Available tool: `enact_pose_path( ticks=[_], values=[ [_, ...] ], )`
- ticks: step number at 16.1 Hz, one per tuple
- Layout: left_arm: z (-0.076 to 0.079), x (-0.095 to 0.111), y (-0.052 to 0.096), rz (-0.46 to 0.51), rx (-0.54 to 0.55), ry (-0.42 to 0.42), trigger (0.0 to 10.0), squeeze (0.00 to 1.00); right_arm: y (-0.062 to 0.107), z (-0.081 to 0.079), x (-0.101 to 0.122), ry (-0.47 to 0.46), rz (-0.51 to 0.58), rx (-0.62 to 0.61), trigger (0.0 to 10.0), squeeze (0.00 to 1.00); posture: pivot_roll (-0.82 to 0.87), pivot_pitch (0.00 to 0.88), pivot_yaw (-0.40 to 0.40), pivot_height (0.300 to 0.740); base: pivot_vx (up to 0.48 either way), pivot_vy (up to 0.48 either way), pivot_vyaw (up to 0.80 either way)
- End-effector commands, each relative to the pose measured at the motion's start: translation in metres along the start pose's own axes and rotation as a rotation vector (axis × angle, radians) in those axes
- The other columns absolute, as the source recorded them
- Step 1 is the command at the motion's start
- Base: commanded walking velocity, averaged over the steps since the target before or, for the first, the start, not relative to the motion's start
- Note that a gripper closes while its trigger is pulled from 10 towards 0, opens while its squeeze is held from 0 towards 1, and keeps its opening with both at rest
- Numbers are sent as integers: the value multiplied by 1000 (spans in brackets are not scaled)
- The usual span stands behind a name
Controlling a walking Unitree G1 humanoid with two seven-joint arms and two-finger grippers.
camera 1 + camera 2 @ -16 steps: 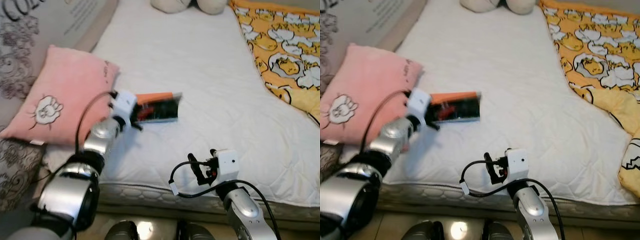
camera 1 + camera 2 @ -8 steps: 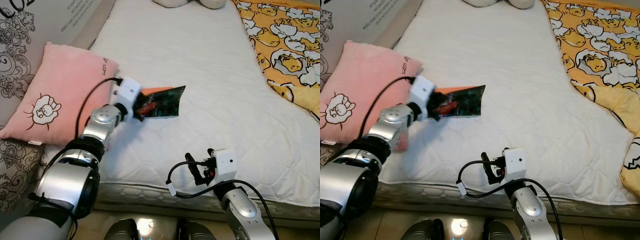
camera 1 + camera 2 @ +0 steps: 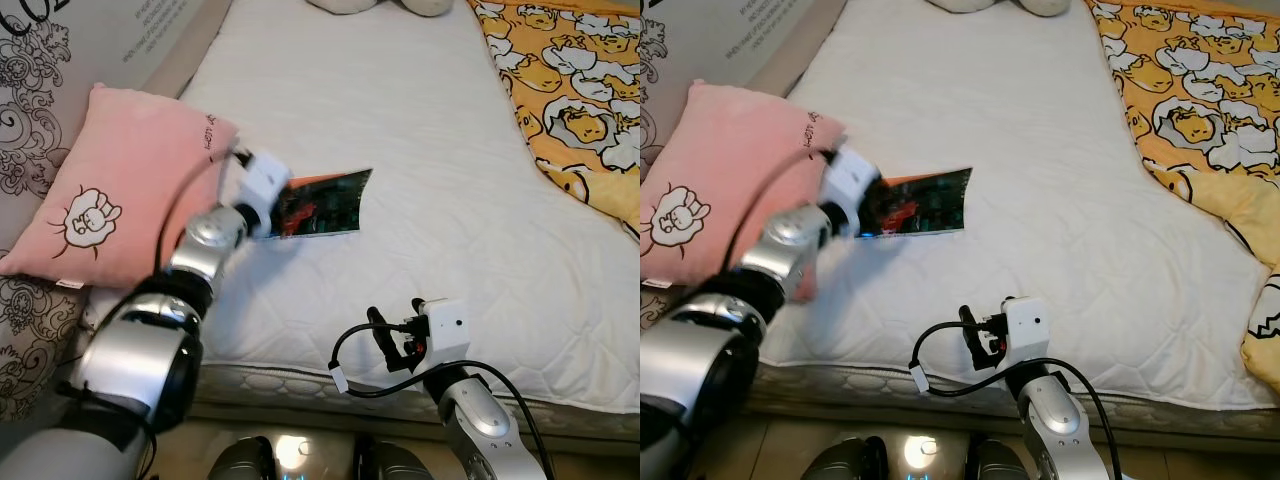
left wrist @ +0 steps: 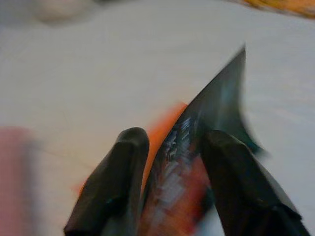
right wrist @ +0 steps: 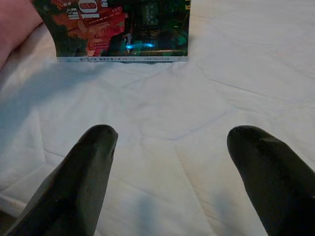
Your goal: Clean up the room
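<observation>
Dark magazine [image 3: 322, 204] with red and orange print sits on the white quilted bed [image 3: 420, 150], just beside the pink pillow [image 3: 120, 190] — its near edge rests on the mattress while the rest stands tilted up. The left gripper [image 4: 170, 147] has its jaws closed on the magazine's end nearest the pillow, one black finger on each face of it. The right gripper [image 5: 172, 142] hovers low over the bed's near edge, well apart from the magazine, its jaws spread wide and holding nothing. A yellow duck-print blanket [image 3: 580, 90] covers the bed's right side, and a cream plush toy [image 3: 380, 8] lies at the far end.
</observation>
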State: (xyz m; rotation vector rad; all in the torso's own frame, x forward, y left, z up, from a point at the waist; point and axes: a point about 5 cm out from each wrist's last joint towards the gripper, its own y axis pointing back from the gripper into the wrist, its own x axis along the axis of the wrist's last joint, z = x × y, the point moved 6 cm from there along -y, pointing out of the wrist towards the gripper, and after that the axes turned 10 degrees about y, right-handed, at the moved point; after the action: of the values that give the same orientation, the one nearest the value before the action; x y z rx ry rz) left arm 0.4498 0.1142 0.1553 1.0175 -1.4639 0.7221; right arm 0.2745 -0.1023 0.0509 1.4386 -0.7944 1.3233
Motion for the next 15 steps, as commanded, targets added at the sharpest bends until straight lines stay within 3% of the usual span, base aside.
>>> enact_pose_path(
  ticks=[1, 3, 4, 7, 8, 9, 11, 12, 13, 15],
  values=[
    [-11, 20, -1, 64, 54, -49, 10000, 1000, 3, 1, -2, 0, -9, -6, 10000, 0, -87, 166, -14, 740, 0, 0, 0],
    [-24, 48, -1, 138, 111, -138, 10000, 1000, 3, 0, -3, 3, -11, -2, 10000, 0, -86, 160, -17, 740, 0, 0, 0],
    [-26, 56, -1, 157, 120, -133, 10000, 1000, 2, 0, -3, 4, -11, 1, 10000, 0, -84, 154, -17, 740, 0, 0, 0],
    [-20, 43, -2, 129, 78, -9, 10000, 1000, -1, 0, -2, 5, -4, -2, 10000, 0, -76, 127, -6, 740, 0, 0, 0],
    [-15, 33, -1, 133, 67, 88, 10000, 0, -4, 7, 3, 12, 24, -45, 10000, 0, -74, 111, 1, 740, 0, 0, 0],
    [-10, 19, 3, 150, 76, 216, 10000, 0, -9, 18, 13, 14, 61, -108, 10000, 0, -69, 73, 17, 740, 0, 0, 0],
    [-5, 5, 26, 210, 118, 371, 10000, 0, -14, 38, 33, 42, 135, -205, 10000, 0, -60, 19, 31, 740, 0, 0, 0],
    [-4, 2, 31, 214, 128, 393, 10000, 0, -15, 42, 35, 46, 146, -222, 10000, 0, -58, 13, 31, 740, 0, 0, 0],
    [5, -12, 60, 219, 172, 392, 10000, 0, -16, 51, 40, 65, 165, -258, 10000, 0, -49, 0, 31, 740, 0, 0, 0],
    [14, -27, 79, 202, 210, 348, 10000, 0, -16, 55, 37, 61, 161, -266, 10000, 0, -30, 0, 22, 740, 0, 0, 0]
  ],
)
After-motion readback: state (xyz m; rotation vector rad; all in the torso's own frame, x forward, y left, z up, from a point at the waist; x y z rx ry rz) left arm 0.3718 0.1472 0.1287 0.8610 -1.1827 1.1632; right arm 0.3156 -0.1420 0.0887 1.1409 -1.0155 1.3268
